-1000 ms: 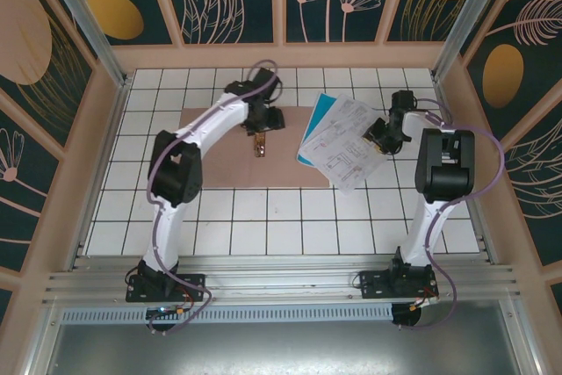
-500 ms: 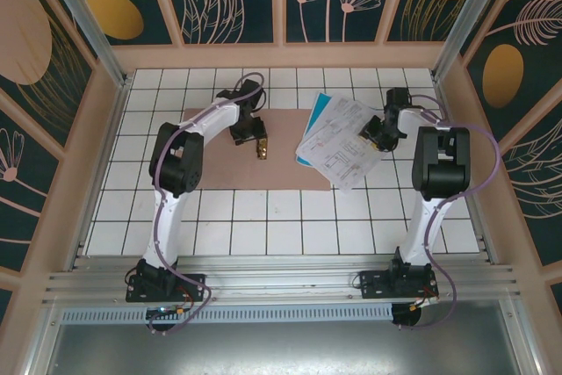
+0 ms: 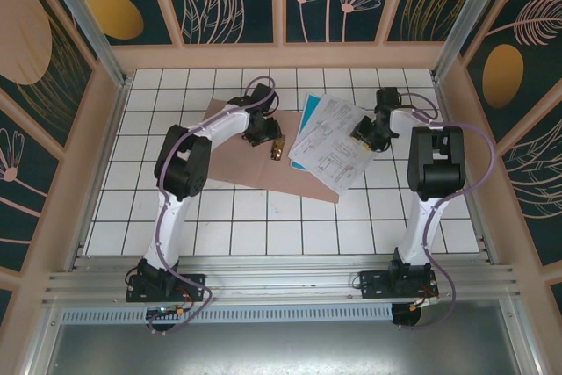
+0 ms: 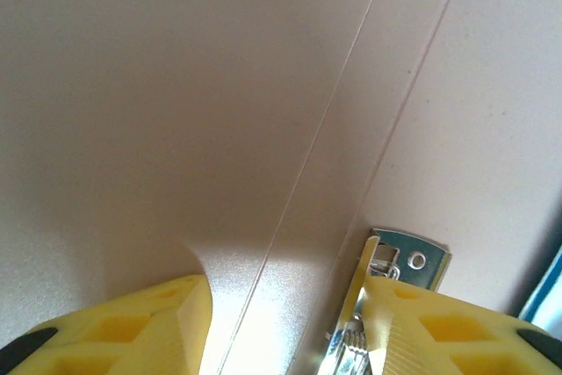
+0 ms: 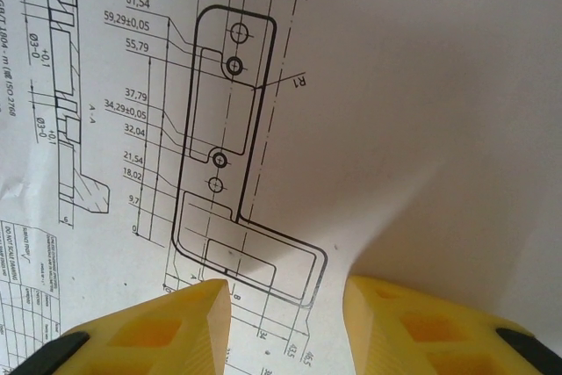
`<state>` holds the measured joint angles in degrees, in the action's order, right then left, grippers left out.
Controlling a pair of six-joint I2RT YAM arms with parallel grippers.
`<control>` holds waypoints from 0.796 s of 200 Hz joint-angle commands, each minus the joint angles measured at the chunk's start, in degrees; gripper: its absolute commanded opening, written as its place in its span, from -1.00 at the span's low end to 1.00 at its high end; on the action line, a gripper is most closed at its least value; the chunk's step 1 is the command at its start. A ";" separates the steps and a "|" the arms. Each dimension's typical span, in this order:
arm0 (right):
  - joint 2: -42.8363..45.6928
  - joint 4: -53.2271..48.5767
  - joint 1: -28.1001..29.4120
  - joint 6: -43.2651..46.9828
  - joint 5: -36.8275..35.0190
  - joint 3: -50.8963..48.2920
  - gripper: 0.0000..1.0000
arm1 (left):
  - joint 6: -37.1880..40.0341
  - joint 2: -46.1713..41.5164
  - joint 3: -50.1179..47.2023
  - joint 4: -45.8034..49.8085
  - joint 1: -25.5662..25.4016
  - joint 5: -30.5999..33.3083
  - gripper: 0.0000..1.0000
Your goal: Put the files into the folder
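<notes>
The folder (image 3: 235, 157), a plain pinkish-brown card, lies open and flat on the white tiled surface (image 3: 263, 227), turned at a slant so that its near right corner points toward the right arm's base. The left gripper (image 3: 275, 147) sits low over the folder's middle, close to the papers. From the left wrist its yellow fingers (image 4: 132, 327) stand apart, with bare card and its crease lines showing in the gap. A small metal fastener (image 4: 406, 261) on the card lies just beside the right-hand finger and may be touching it, though the view is too close to be sure.

The files (image 3: 332, 148), white sheets printed with line drawings and dimensions, lie fanned over the folder's right half, their right part reaching past it onto the tiles. A teal-blue sheet (image 3: 304, 124) peeks out under them on the left. The right gripper (image 3: 365, 134) is down on the right side of the top sheet. Its jaws are parted and clasp nothing, with the printed bracket drawing (image 5: 233, 155) lying just ahead of the fingertips (image 5: 206, 300).
</notes>
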<state>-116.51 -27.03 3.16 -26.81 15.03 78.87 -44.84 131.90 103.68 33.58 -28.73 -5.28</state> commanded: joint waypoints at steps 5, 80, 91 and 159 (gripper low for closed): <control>0.90 -3.73 2.05 1.43 0.28 -2.64 -0.18 | -7.70 -1.93 -5.98 -2.15 -0.61 -1.40 0.00; 4.37 -2.34 2.73 2.02 0.62 -2.18 -0.15 | -16.21 -10.37 -15.47 -8.40 -0.71 -0.18 0.03; 5.68 -1.66 2.75 1.98 1.08 -2.22 -0.14 | -15.37 -11.48 -14.09 -7.44 -0.71 1.12 0.07; 14.00 4.50 1.03 -3.98 4.83 -8.27 -0.07 | 1.69 -10.00 -3.10 -4.53 -1.91 -0.35 0.10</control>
<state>-106.00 -25.23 5.19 -27.46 17.56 73.84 -52.80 121.86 95.94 29.04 -29.41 -2.33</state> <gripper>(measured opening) 0.470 0.569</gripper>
